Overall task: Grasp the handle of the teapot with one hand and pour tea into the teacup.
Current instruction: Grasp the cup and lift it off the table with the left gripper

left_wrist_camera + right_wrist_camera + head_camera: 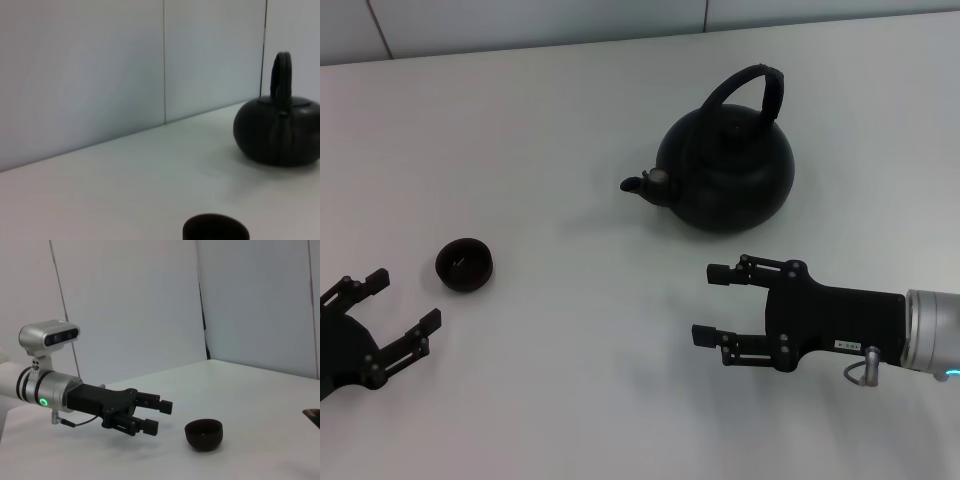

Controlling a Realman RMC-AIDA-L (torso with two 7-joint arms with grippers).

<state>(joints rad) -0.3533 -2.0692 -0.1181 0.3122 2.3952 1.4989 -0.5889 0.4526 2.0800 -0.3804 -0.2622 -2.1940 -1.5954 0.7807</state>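
The matte-black teapot stands upright at the back right of the white table, spout pointing left. Its arched handle rises over the top. The small dark teacup sits at the left. My right gripper is open and empty, in front of the teapot and apart from it. My left gripper is open and empty, just in front of the teacup. The left wrist view shows the teapot, its handle and the teacup. The right wrist view shows the left gripper beside the teacup.
The white table ends at a pale panelled wall behind the teapot. Bare table lies between the teacup and the teapot. A dark edge shows at the border of the right wrist view.
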